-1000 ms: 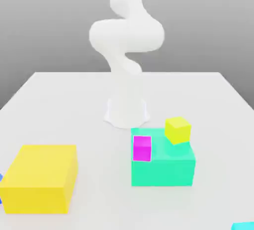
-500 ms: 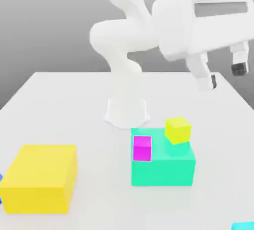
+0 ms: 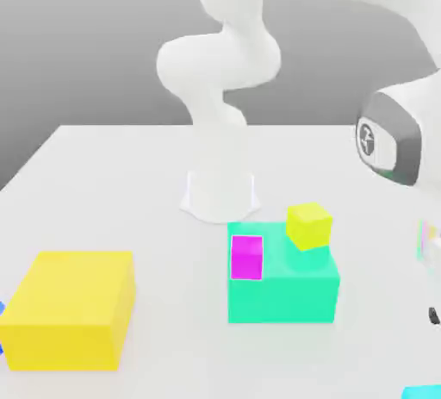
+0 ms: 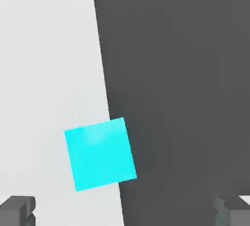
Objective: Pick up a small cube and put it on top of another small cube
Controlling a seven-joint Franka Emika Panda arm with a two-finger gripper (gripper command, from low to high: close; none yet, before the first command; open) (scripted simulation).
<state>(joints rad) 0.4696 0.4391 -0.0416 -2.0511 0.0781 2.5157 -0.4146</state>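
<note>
The small cyan cube [image 4: 100,154] lies on the white table right at its edge, with dark floor beyond it. In the exterior view a sliver of the cyan cube [image 3: 422,391] shows at the bottom right corner. My gripper [image 4: 124,212] hangs open above it, one dark fingertip [image 4: 17,210] on each side and nothing between them. The small yellow cube [image 3: 309,225] rests on the back right corner of the large teal-green block [image 3: 284,289]. The arm's wrist [image 3: 389,140] is at the exterior view's right edge.
A small magenta cube [image 3: 247,257] sits on the teal-green block's front left. A large yellow block [image 3: 69,309] stands at the exterior view's front left, with a blue thing [image 3: 2,328] at the edge beside it. The arm's base [image 3: 220,195] stands mid-table.
The hand has swung from high at the exterior view's upper right down to the right edge, over the cyan cube. The fingers stayed open and no cube has moved.
</note>
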